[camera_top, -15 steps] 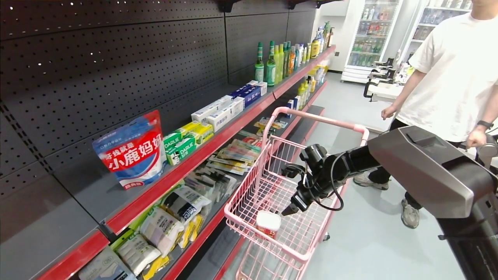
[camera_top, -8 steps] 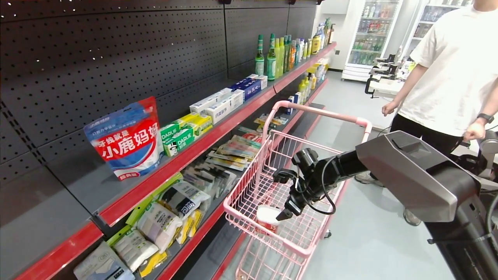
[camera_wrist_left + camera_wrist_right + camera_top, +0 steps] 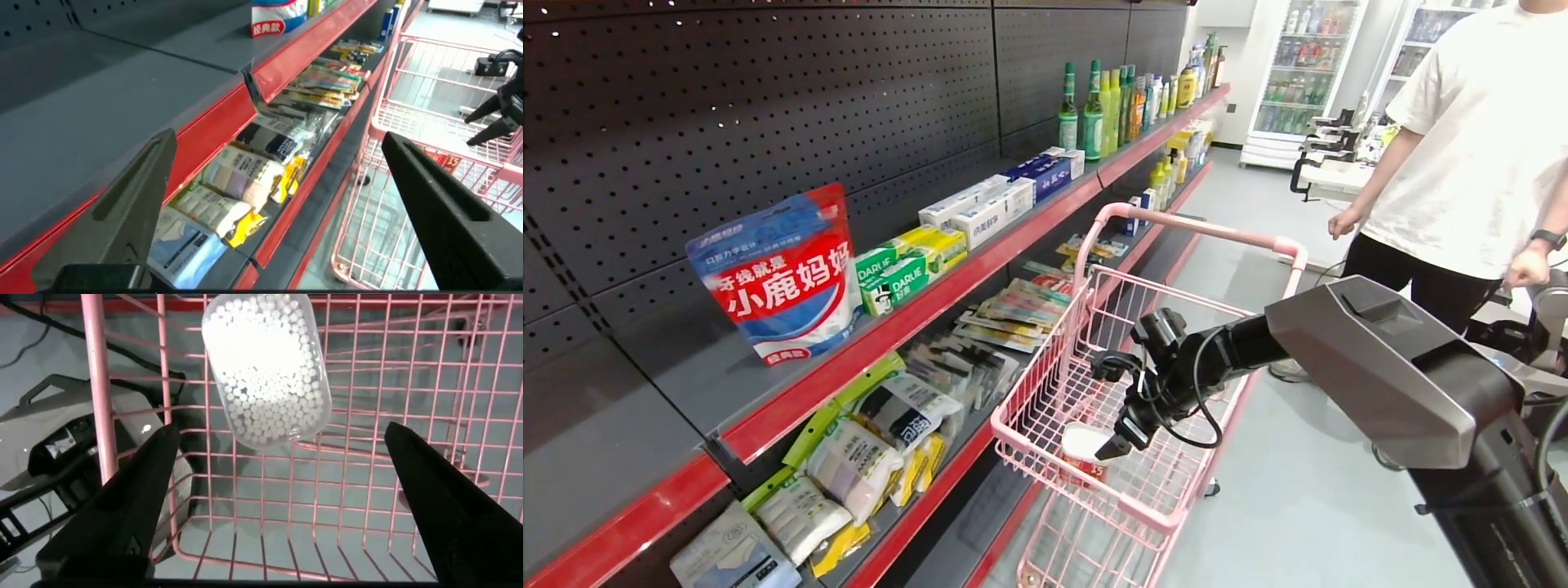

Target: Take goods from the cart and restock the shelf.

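Observation:
The pink wire cart (image 3: 1201, 238) stands beside the shelf (image 3: 915, 322). A jar with a white lid and a red label (image 3: 1081, 442) lies in the cart's near corner. My right gripper (image 3: 1112, 446) is down inside the cart, open, its tip right beside the lid. The right wrist view shows the jar (image 3: 268, 367) full of white beads on the wire floor, just ahead of the spread right gripper (image 3: 279, 437). My left gripper (image 3: 278, 137) is open with nothing in it, beside the shelf's red edge (image 3: 237, 102).
On the upper shelf stand a blue-and-red pouch (image 3: 780, 273), green boxes (image 3: 903, 269), white boxes (image 3: 980, 212) and bottles (image 3: 1094, 114), with bare shelf to the pouch's left. Packets (image 3: 858, 465) crowd the lower shelf. Grey floor lies right of the cart.
The head camera has shifted. My right gripper has moved slightly in towards the jar, still beside its lid.

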{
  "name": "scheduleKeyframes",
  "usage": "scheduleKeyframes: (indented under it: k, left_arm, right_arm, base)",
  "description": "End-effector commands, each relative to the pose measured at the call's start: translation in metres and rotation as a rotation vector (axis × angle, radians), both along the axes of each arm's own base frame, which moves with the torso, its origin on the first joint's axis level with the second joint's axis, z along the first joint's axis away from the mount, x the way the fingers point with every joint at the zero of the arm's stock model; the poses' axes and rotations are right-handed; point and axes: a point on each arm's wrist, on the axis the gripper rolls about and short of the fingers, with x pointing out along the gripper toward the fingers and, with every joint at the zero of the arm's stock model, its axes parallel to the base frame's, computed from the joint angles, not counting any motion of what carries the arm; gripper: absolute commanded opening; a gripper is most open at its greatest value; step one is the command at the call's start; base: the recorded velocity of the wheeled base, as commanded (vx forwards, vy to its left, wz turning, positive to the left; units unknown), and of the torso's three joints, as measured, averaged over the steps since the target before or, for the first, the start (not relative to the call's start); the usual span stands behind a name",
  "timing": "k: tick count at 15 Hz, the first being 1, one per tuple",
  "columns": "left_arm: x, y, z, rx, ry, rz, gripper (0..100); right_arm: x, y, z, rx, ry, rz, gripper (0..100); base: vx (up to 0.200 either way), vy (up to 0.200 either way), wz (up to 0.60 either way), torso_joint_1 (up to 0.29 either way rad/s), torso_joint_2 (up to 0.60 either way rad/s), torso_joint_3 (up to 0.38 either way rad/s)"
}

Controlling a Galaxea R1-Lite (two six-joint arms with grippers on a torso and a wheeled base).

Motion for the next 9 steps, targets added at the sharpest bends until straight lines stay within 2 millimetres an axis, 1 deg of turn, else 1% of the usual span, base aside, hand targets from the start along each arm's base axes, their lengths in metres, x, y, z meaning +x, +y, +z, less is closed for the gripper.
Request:
scheduleKeyframes:
  k: [1,3,4,6,9]
  left_arm:
    - [0.0001,0.0,0.0,0.0,0.001,0.001,100]
    - [0.0001,0.0,0.0,0.0,0.001,0.001,100]
    - [0.0001,0.0,0.0,0.0,0.001,0.001,100]
    - [0.0001,0.0,0.0,0.0,0.001,0.001,100]
    - [0.0001,0.0,0.0,0.0,0.001,0.001,100]
  right_arm:
    - [0.0006,0.0025,-0.0016,0.0,-0.002,0.005,100]
    - [0.0015,0.0029,-0.0038,0.001,0.0,0.006,100]
    - [-0.0001,0.0069,-0.0032,0.029,0.008,0.035,100]
    - [0.0013,0.0083,-0.0009,0.034,-0.004,0.043,100]
    - [0.0026,0.0114,-0.0034,0.039,-0.006,0.051,100]
  base:
    - [0.0,0.0,0.0,-0.115,0.29,0.183]
    - [0.0,0.0,0.0,-0.151,0.37,0.222]
    - [0.0,0.0,0.0,-0.183,0.44,0.256]
    - [0.0,0.0,0.0,-0.173,0.46,0.273]
    - [0.0,0.0,0.0,-0.053,0.15,0.09]
